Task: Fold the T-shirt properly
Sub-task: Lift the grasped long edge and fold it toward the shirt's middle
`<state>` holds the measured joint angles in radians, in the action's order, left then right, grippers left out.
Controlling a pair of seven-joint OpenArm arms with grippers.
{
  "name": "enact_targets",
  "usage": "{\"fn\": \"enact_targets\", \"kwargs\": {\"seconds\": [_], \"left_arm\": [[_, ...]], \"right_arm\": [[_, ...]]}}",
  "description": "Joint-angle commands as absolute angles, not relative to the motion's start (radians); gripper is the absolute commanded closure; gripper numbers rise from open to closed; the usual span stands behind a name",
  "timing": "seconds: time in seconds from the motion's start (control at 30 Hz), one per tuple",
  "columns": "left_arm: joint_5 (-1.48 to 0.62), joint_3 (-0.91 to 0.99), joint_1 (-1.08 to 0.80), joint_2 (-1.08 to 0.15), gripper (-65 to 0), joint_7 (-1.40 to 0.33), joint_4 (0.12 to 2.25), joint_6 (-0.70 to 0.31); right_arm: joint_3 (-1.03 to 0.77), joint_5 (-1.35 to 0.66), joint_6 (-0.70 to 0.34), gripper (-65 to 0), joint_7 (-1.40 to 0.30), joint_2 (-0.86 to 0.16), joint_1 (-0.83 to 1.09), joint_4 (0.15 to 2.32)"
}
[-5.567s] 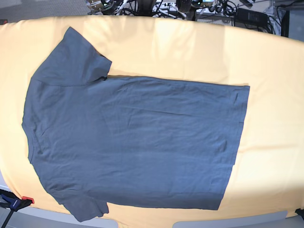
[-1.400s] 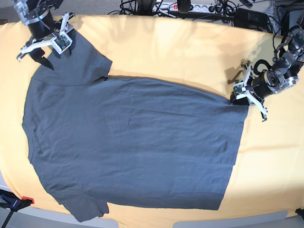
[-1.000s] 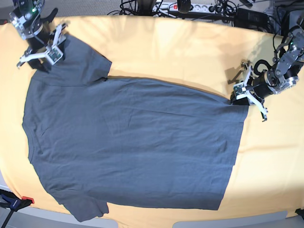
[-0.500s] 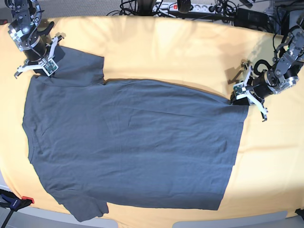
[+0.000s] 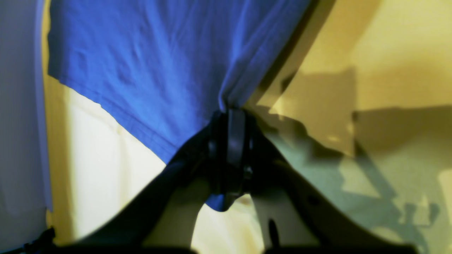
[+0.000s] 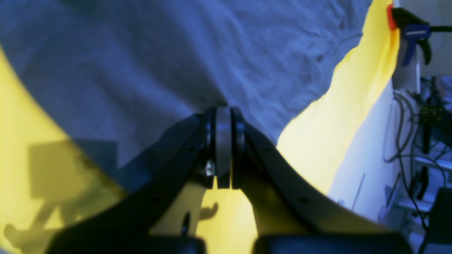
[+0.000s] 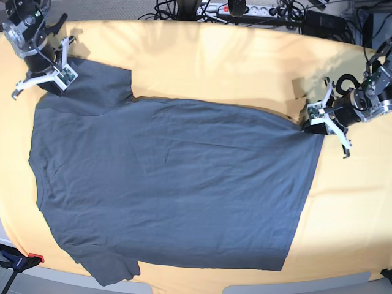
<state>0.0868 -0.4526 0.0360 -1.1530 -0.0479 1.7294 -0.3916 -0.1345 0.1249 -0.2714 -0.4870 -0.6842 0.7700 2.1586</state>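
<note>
Base view: the T-shirt (image 7: 171, 184) lies with its near part on the orange-yellow cloth (image 7: 233, 67) and its far side held up by both grippers, collar end toward the view's left, hem toward its right.
T-shirt colour: dark slate blue-grey here, a brighter blue in the left wrist view (image 5: 152, 60).
Left gripper (image 7: 320, 120): at the hem's far corner on the view's right, jaws pinched together on the fabric.
Left wrist view: the left gripper (image 5: 231, 116) has the corner of the shirt bunched between its closed jaws, cloth fanning out from the pinch and a small tab of blue hanging below the fingers.
Right gripper (image 7: 54, 78): at the outer edge of the far sleeve, top left of the base view, jaws drawn narrow.
Right wrist view: the right gripper (image 6: 223, 114) has its fingers pressed together with the shirt (image 6: 176, 60) edge meeting the tips; it looks clamped on the sleeve.
Near sleeve: lying flat at the bottom left of the base view, close to the cloth's near edge.
Clamp (image 7: 18, 260): blue with a red tip, fixed at the bottom-left edge of the table; also seen in the right wrist view (image 6: 409, 30).
Cables (image 7: 245, 9): a tangle with a power strip beyond the far edge of the cloth.
</note>
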Motion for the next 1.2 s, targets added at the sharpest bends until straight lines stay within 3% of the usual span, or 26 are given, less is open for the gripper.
{"fn": "enact_targets", "kwargs": {"seconds": [0.0,0.37,0.57,0.87,1.17], "left_arm": [[0.068,-0.442,0.049,-1.190,0.0,-0.035,1.752,-0.379],[-0.024,-0.442,0.044,-1.290,0.0,-0.034,1.806,-0.535],[-0.127,-0.442,0.044,-1.365,0.0,-0.035,1.880,-0.698],[-0.224,-0.442,-0.035,-1.549,0.0,-0.059,2.036,-0.698],[-0.226,-0.442,-0.141,-1.553,0.0,-0.160,2.121,-0.698]], "right_arm": [[-0.165,0.134,-0.254,0.0,-0.479,-0.701,0.787,2.189],[-0.387,0.040,-0.311,0.0,-0.479,-0.701,1.025,2.246],[-0.427,0.025,-0.325,0.0,-0.479,-0.701,1.115,2.246],[-0.427,0.030,-0.310,0.0,-0.522,-0.698,1.258,2.333],[-0.448,0.134,-0.221,0.0,-0.534,-0.698,1.309,2.356]]}}
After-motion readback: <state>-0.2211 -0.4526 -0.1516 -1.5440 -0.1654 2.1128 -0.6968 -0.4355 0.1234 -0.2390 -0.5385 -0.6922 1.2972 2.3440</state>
